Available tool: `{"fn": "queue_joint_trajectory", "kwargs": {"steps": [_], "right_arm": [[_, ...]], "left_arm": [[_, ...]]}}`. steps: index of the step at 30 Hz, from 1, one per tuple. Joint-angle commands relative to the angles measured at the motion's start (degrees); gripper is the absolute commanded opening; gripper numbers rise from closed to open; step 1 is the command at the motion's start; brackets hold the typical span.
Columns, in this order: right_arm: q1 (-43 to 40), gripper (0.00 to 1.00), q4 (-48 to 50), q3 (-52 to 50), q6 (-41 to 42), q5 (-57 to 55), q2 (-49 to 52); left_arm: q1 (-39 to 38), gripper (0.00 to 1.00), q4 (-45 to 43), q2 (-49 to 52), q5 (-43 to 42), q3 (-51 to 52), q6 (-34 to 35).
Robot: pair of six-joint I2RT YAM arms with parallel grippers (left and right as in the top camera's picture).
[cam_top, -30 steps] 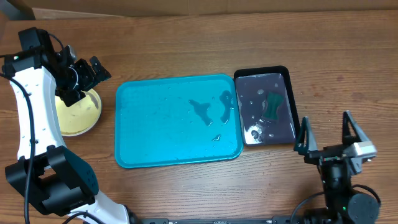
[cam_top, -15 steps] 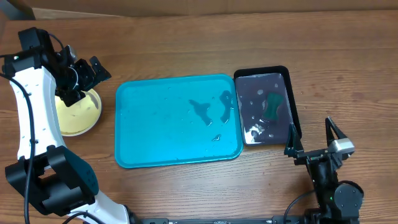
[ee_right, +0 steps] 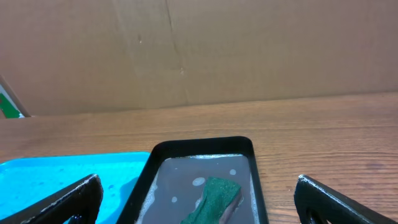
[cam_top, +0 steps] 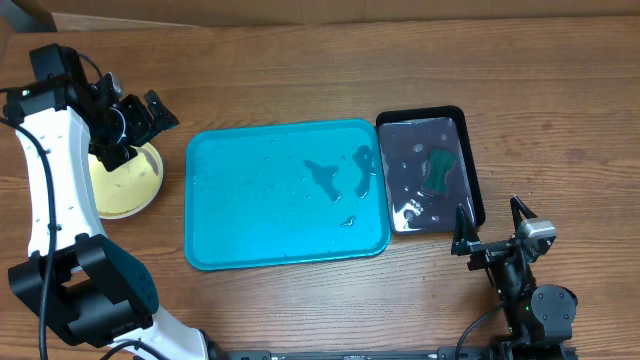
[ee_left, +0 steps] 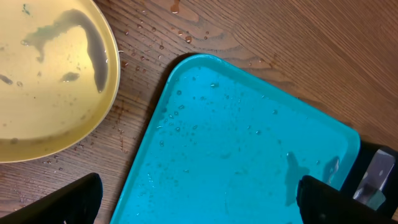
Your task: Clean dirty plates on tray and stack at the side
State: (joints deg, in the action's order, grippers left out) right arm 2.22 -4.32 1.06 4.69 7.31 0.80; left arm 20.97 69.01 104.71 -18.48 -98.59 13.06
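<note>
A yellow plate point(cam_top: 128, 182) lies on the wood to the left of the tray, and the left wrist view shows dark smears on this plate point(ee_left: 50, 74). The turquoise tray point(cam_top: 250, 200) carries only water puddles and drops; no plate is on it. My left gripper point(cam_top: 140, 128) hovers open over the plate's upper right rim with nothing between its fingers point(ee_left: 65, 202). My right gripper point(cam_top: 490, 228) stands open and holds nothing, just in front of the black tray's near end. In the right wrist view its fingers point(ee_right: 59, 200) frame that tray.
A black tray point(cam_top: 470, 150) of grey water holding a green sponge point(cam_top: 440, 168) sits against the turquoise tray's right side; sponge point(ee_right: 214, 199) lies ahead of the right gripper. A cardboard wall point(ee_right: 199, 56) runs along the table's far edge. Water drops point(ee_left: 146, 34) dot the wood by the plate.
My right gripper has sunk toward the table, with hardly any sideways movement, still open. The left arm, plate and trays have not moved.
</note>
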Motion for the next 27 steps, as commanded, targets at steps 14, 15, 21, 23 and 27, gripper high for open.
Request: {"fn": "queue_joint_trajectory", "kwargs": {"steps": [14, 15, 21, 23, 27], "right_arm": [[-0.42, 1.00, 0.22, -0.61, -0.04, 0.46, -0.52], [-0.42, 1.00, 0.22, -0.61, -0.04, 0.46, -0.52], [-0.42, 1.00, 0.22, -0.61, -0.04, 0.46, -0.52], [-0.42, 1.00, 0.22, -0.61, -0.04, 0.46, -0.52], [-0.42, 1.00, 0.22, -0.61, -0.04, 0.46, -0.52]], "left_arm": [[-0.39, 1.00, -0.07, 0.17, -0.59, -0.87, -1.27], [-0.39, 1.00, -0.09, 0.17, -0.57, -0.87, -1.27], [-1.51, 1.00, -0.07, -4.57, 0.22, -0.85, -1.29], [-2.45, 1.00, -0.07, -8.50, 1.38, -0.85, -1.29], [-5.68, 1.00, -0.09, -18.53, 2.54, -0.85, -1.29]]}}
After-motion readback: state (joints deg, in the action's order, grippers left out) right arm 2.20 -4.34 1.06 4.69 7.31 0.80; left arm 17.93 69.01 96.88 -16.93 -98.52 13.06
